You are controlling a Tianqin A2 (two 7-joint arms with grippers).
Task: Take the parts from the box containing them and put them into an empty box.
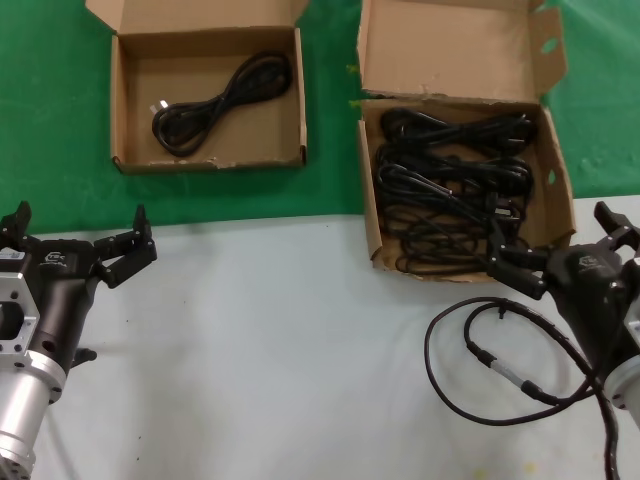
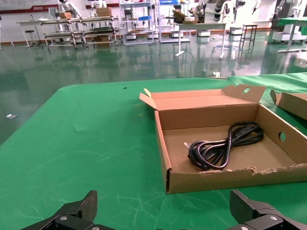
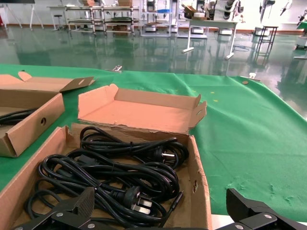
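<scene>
The larger box (image 1: 368, 215) with a tall lid flap stands at the back right and holds several black power cords (image 1: 455, 190). The smaller low-walled box (image 1: 125, 110) at the back left holds one coiled cord (image 1: 222, 105). My left gripper (image 1: 78, 230) is open and empty over the pale table, in front of the smaller box. My right gripper (image 1: 557, 242) is open and empty at the near edge of the larger box. The left wrist view shows the smaller box (image 2: 216, 181) with its cord (image 2: 225, 143) beyond the open gripper (image 2: 163, 211). The right wrist view shows the cords (image 3: 110, 175) just past the open gripper (image 3: 160, 208).
A thicker looped robot cable (image 1: 500, 368) with a silver connector lies on the pale table by my right arm. The smaller box stands on a green cloth (image 1: 330, 110), the larger one only partly. In the right wrist view the smaller box (image 3: 29, 117) shows beside the larger one.
</scene>
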